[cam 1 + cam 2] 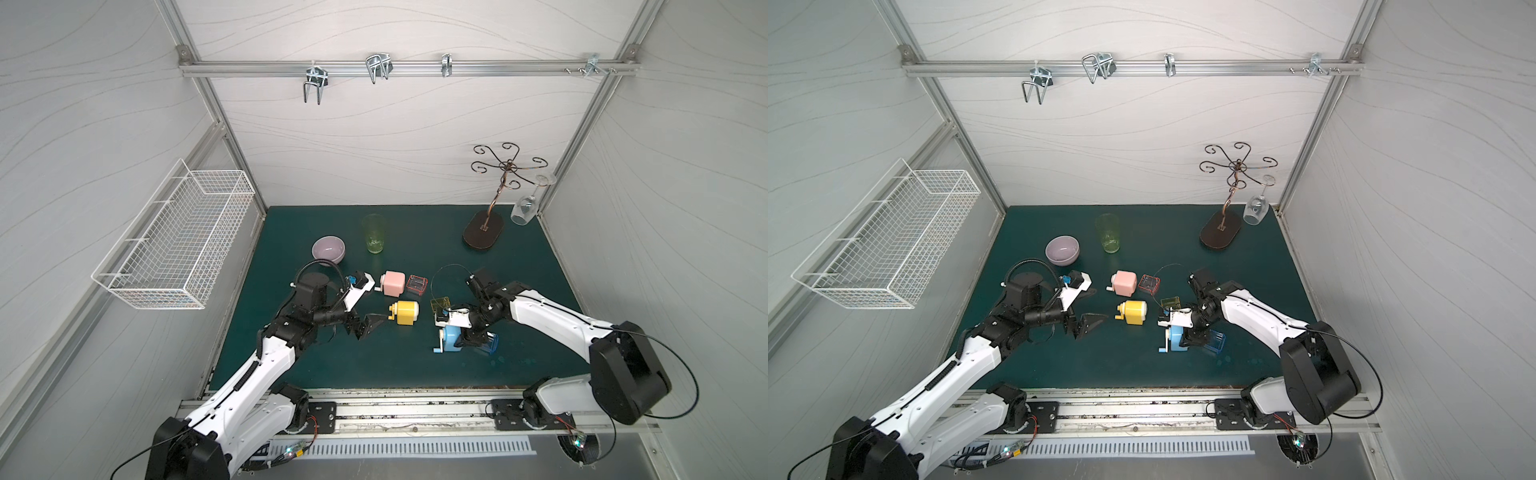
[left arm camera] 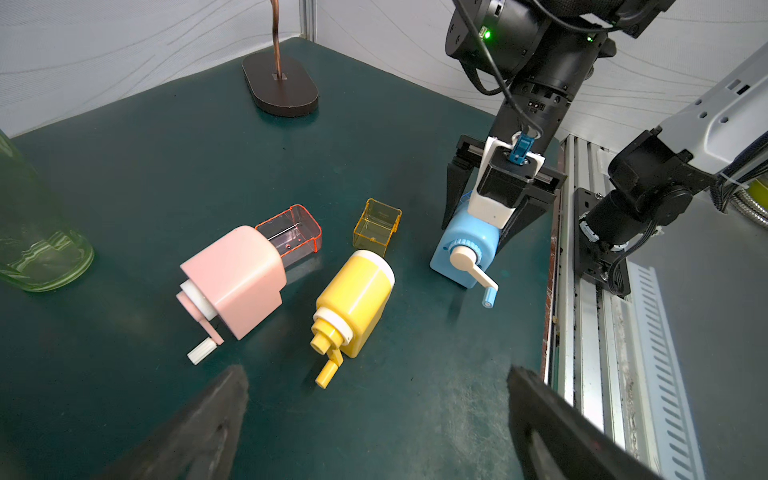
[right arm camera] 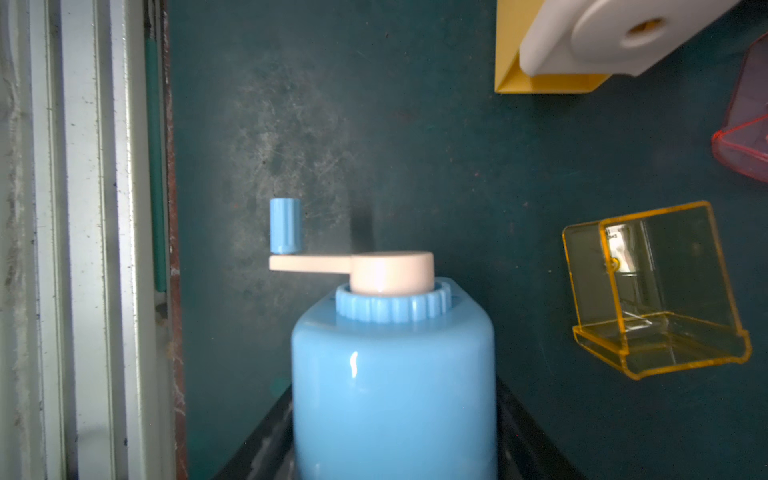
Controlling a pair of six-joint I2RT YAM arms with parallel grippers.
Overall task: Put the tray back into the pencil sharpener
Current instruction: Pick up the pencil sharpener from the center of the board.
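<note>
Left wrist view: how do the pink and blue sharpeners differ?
The blue sharpener sits inside the right pincer; the pink sharpener has no pincer around it. The pink sharpener has a red tray at its end away from the crank; the blue sharpener shows none in this view. Blue sharpener's crank: cream arm, blue knob; pink sharpener's: pink arm, white knob. Both are hand-cranked, on the green mat.

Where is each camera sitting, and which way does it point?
Top views: high above the front rail, looking down on the green mat; left arm, right arm show.
Left wrist: behind the open left tool, facing pink sharpener, yellow sharpener and right tool.
Right wrist: looking down over the blue sharpener, flanked by its own fingers.
Shared: yellow tray, in both wrist views.
</note>
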